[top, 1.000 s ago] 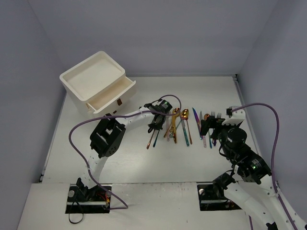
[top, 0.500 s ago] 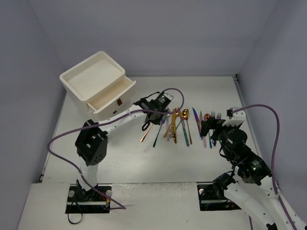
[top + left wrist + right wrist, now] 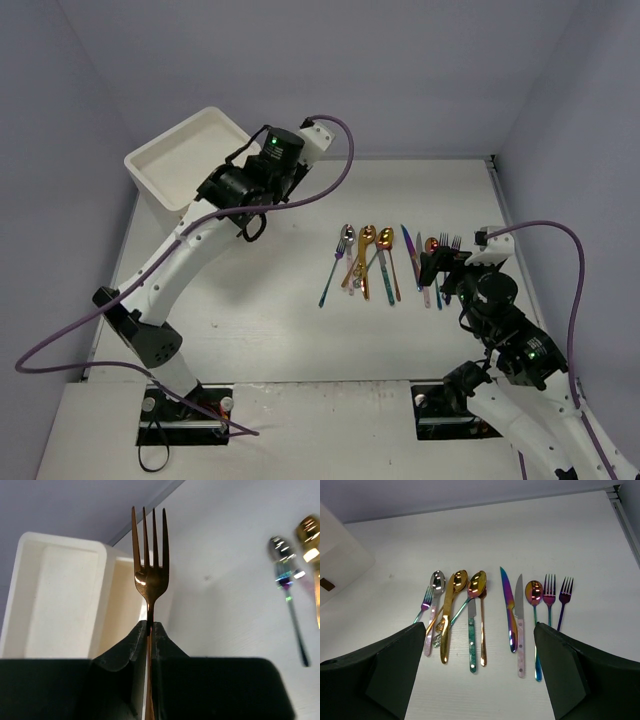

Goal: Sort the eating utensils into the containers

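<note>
My left gripper (image 3: 150, 625) is shut on the handle of a copper-pink fork (image 3: 148, 575), tines pointing up in the left wrist view. It hangs above the white cabinet (image 3: 60, 595), by its open top drawer (image 3: 120, 610). From above, the left gripper (image 3: 246, 222) hides the drawer fronts of the cabinet (image 3: 180, 155). The other utensils (image 3: 375, 260) lie in a row on the table. My right gripper (image 3: 479, 626) is open and empty just short of that row, also seen from above (image 3: 440, 265).
The row holds a silver spoon (image 3: 437, 580), a gold knife (image 3: 447, 620), a teal-handled knife (image 3: 471, 640), an iridescent knife (image 3: 508, 605), a pink-handled knife (image 3: 519, 625) and two purple forks (image 3: 549, 592). Grey walls enclose the white table (image 3: 280, 330).
My left arm has lifted the copper fork out of the row and swung up and left to the cabinet. The right arm has not moved.
</note>
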Available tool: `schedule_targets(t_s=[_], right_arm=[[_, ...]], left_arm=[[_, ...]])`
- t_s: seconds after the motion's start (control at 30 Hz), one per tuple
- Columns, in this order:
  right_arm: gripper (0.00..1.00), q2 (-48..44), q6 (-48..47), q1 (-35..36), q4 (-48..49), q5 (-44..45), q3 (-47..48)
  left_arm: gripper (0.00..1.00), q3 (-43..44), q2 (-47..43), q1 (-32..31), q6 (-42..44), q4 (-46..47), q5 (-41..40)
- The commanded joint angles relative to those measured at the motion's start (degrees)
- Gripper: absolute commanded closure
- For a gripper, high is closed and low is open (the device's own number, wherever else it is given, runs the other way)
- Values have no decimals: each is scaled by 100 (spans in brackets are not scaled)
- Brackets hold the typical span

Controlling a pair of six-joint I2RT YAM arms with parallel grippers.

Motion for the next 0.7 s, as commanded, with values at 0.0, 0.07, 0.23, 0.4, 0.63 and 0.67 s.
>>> schedule_targets(t_s=[0.0,0.07,0.23,0.4,0.63,0.67], right_arm=[[13,-59,51,-13,279,-68,-18],[13,-71,46,-17,278,-82,-19],[13,-28,49,-17,277,-116,-30],[13,-22,24,-17,274,-134,-40],[12,18,38,-17,270,-169,-53],[12,26,36,-17,272,-169,-52]], left_arm=[[100,-112,141,391,1216,-258,-165],[100,-68,253,646,1458,-247,-135],[100,53,394,1167,1745,-37,235],[100,-73,541,1364,1831,59,294],[100,-476,500,1464,1490,73,181],[100,-530,502,1491,1432,69,153]])
